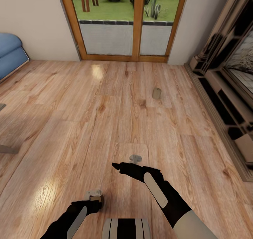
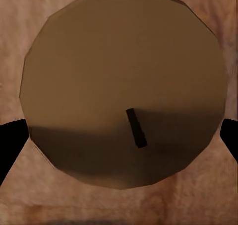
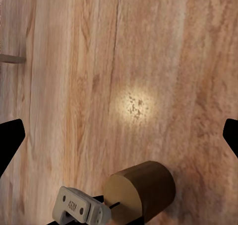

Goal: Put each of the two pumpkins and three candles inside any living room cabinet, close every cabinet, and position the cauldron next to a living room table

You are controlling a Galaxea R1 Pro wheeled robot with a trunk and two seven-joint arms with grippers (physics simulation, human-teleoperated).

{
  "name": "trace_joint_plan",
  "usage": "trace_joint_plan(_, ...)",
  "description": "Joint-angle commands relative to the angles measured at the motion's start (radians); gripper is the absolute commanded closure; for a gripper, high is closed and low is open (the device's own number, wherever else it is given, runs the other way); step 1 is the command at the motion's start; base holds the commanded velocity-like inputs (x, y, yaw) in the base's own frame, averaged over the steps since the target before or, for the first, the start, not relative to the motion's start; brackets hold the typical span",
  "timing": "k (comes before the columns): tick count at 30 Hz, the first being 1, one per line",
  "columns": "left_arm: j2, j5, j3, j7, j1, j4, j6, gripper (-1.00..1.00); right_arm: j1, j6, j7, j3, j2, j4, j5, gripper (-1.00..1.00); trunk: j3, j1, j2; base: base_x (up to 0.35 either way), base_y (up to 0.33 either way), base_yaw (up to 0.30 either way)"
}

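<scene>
Left gripper point(image 1: 95, 196) is clamping a candle point(image 2: 124, 86), flat wick end facing its wrist camera, long axis along the fingers. Right gripper point(image 1: 135, 158) is hanging spread, empty. Second candle point(image 1: 156, 93) is standing upright on the floor point(image 1: 105, 119) near the fireplace surround point(image 1: 225, 91).

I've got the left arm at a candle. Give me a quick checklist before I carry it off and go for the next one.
1. Candle centred between the left gripper fingers: ok.
2. Fingers actually pressing on it: cannot tell.
3. Candle lifted clear of the floor: cannot tell.
4. Right gripper open and empty: ok.
5. Second candle standing on bare floor ahead, nothing around it: ok.
</scene>
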Motion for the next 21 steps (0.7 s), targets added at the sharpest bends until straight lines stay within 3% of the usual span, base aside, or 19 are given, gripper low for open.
trace_joint_plan(1,0.000,-0.003,0.000,0.000,0.000,0.000,0.001,1.00,0.000,0.000,0.000,0.000,0.000,0.000,0.000,-1.00,0.004,0.000,0.000,0.000,0.000,0.000)
trace_joint_plan(12,0.001,-0.003,0.000,0.000,0.000,0.000,0.001,1.00,0.000,0.000,0.001,0.000,0.000,0.000,0.000,-1.00,0.004,0.000,0.000,0.000,0.000,0.000)
trace_joint_plan(21,0.001,-0.003,0.002,0.000,0.000,0.000,0.008,1.00,0.000,0.000,-0.001,-0.001,0.001,0.006,-0.001,-1.00,0.039,-0.004,0.002,0.000,0.000,0.000)
